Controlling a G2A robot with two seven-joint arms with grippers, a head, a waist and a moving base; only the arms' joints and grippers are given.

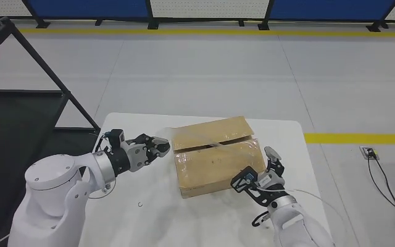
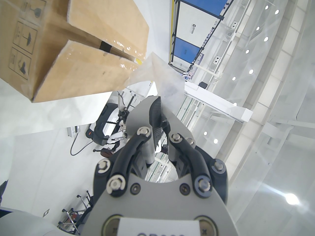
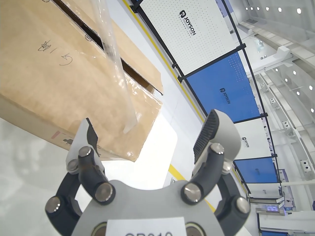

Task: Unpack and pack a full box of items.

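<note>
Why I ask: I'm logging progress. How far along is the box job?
Done: the clear tape strip is mostly peeled off the brown cardboard box. In hand: the left tool is shut on the strip; the right tool is open by a box corner. Left: flaps lie nearly closed, nothing unpacked or repacked.

My left arm reaches in from the left across the worktop (image 1: 203,216), forearm low and wrist about level. The left gripper (image 1: 158,146) has its fingers (image 2: 154,114) pinched together on a scrap of clear tape (image 2: 162,79). My right arm comes up from the near right edge, wrist tilted. The right gripper (image 1: 258,168) points away from me, and its fingers (image 3: 209,128) stand wide apart.
</note>
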